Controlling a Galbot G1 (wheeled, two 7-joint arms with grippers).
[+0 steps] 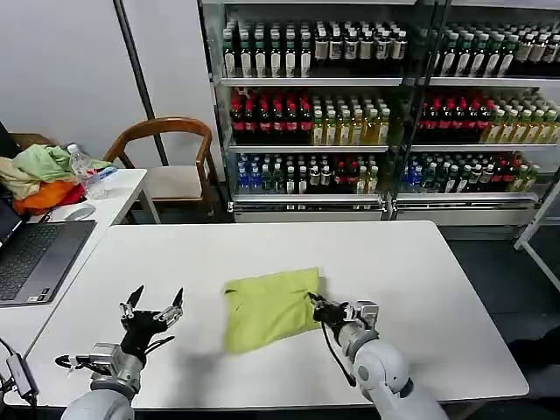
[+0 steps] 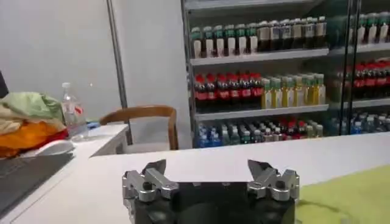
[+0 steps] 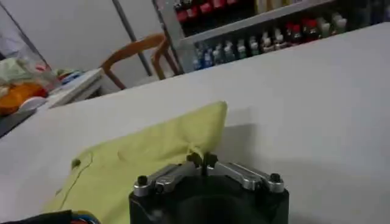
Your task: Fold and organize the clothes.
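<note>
The right claw (image 1: 316,305) has its two fingers pinched together on the right edge of the T-shirt (image 1: 268,307), and in the right wrist view the fingertips (image 3: 202,161) meet over a small bunched fold of the cloth (image 3: 152,159). The left claw (image 1: 154,305) sits well apart to the left of the shirt, near the front edge of the table, its fingers spread wide with nothing between them; the left wrist view shows the two fingertips (image 2: 154,168) standing far apart over bare tabletop. The yellow-green shirt lies folded into a rough square in the middle of the white table (image 1: 420,289), plain side up; what is on its underside cannot be seen. Both arms are cut off at the near edge of the head view. On a second table to the left stand a laptop (image 1: 31,258), partly out of frame, a mouse (image 1: 79,212), a water bottle (image 1: 83,168) and a heap of clothes (image 1: 39,179). Farther back are a wooden chair (image 1: 171,153) and glass-fronted coolers full of drink bottles (image 1: 350,105).
</note>
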